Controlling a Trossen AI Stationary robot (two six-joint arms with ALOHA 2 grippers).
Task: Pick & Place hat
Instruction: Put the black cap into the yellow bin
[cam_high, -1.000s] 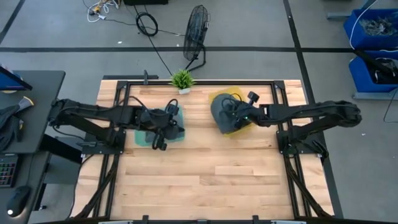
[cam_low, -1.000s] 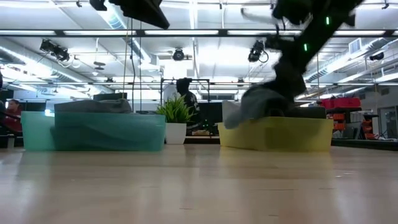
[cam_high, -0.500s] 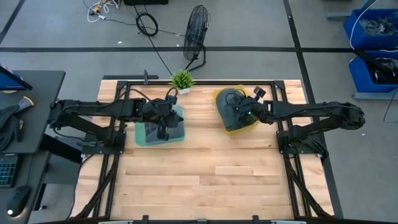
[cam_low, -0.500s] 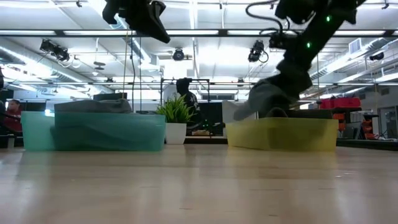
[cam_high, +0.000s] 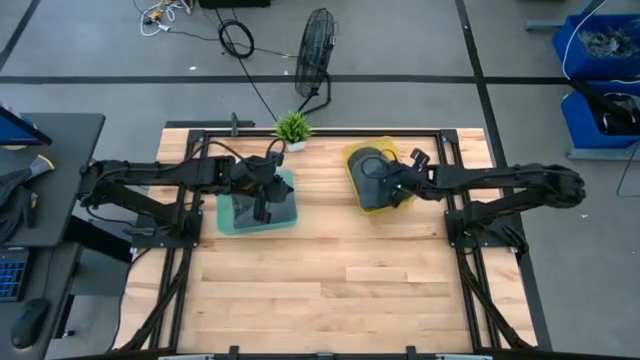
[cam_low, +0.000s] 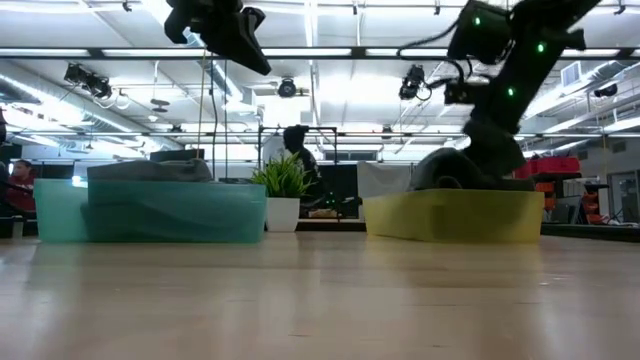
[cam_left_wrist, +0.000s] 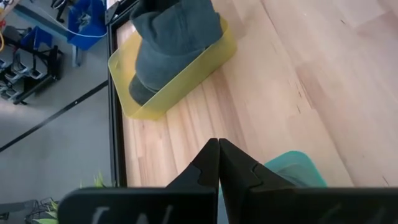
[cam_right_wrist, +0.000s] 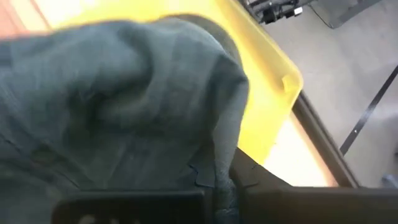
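A grey hat (cam_high: 371, 176) lies in the yellow bin (cam_high: 352, 157) on the table's far right; it also shows as the hat (cam_left_wrist: 176, 32) in the left wrist view and the hat (cam_low: 446, 170) above the bin's rim in the low view. My right gripper (cam_high: 399, 186) is at its right side, shut on it. My left gripper (cam_high: 263, 196) hovers shut above the teal bin (cam_high: 228, 222), which holds another grey cloth item (cam_low: 150, 170). In its wrist view my left gripper (cam_left_wrist: 219, 163) shows fingertips together. My right gripper pinches the hat's edge (cam_right_wrist: 214, 167) between its two fingers (cam_right_wrist: 245, 175), coming slanted down from the table's right side. The hat rests inside the yellow bin (cam_right_wrist: 267, 93), its crown bulging above the rim.
A small potted plant (cam_high: 293, 128) stands at the far edge between the two bins. Bare wooden tabletop (cam_high: 330, 280) stretches across the near half. A floor fan (cam_high: 317, 45) and cables lie beyond the table; a person (cam_low: 297, 150) shows in the room behind.
My right gripper carried the hat toward the far right and lowered it; the hat, earlier draped over the bin's left wall, now sits inside. The yellow bin slid slightly right. My left gripper moved toward the far edge above the teal bin.
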